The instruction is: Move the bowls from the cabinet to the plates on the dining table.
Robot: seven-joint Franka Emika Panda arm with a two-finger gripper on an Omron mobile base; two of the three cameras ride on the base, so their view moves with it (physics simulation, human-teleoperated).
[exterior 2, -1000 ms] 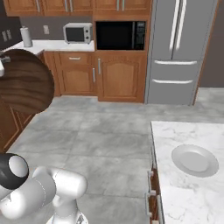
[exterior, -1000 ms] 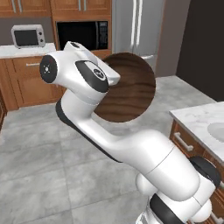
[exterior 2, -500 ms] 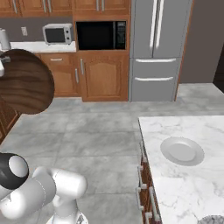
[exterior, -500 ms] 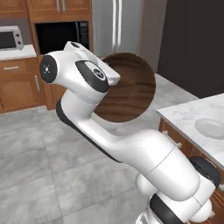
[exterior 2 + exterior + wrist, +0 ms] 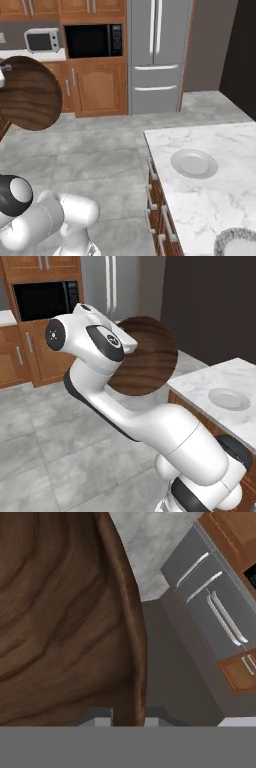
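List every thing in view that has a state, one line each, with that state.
wooden bowl: held up on edge, off any surface
gripper: shut on the wooden bowl's rim
plate: flat on the dining table, nothing on it
fridge: doors closed
microwave: door closed

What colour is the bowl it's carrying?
Dark brown wood-grain bowl; clearest in the left base view.
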